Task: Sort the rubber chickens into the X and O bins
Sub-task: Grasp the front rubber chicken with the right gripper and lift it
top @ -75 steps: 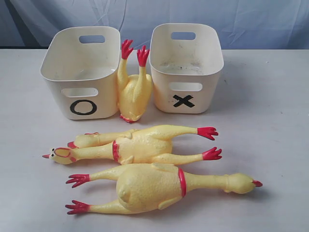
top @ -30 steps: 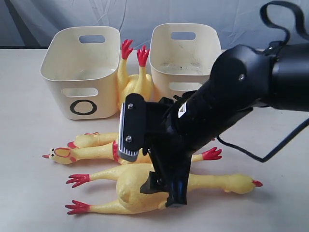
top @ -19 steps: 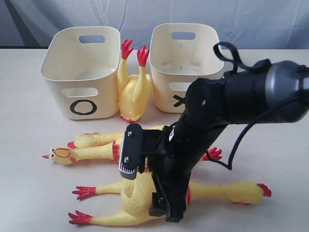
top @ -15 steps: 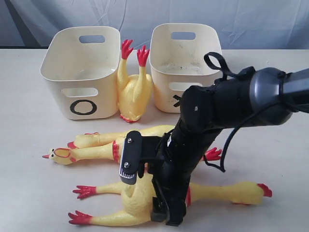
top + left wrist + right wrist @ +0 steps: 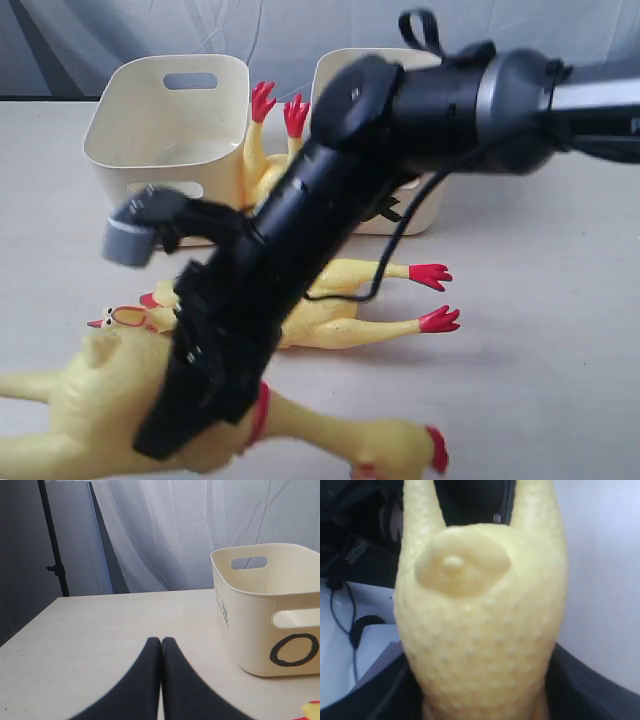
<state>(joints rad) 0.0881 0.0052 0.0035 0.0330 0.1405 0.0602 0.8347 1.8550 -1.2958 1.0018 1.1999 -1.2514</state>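
Note:
My right gripper (image 5: 205, 395) reaches across to the near left, shut on the body of the largest rubber chicken (image 5: 90, 400), which hangs above the table with its head (image 5: 425, 450) to the right. In the right wrist view its dimpled yellow body (image 5: 480, 630) fills the space between my dark fingers (image 5: 592, 690). A second chicken (image 5: 340, 315) lies flat on the table. A small chicken (image 5: 270, 165) stands feet-up between the O bin (image 5: 165, 125) and the X bin (image 5: 428, 205), whose mark my arm hides. My left gripper (image 5: 161, 641) is shut and empty beside the O bin (image 5: 260, 610).
My right arm (image 5: 420, 100) crosses in front of the X bin and part of the O bin. A pale curtain (image 5: 300, 30) hangs behind the table. The far right of the table (image 5: 550, 300) is bare.
My right gripper has closed on the largest chicken and lifted it off the table, carrying it left and nearer. The other chickens and both bins have not moved.

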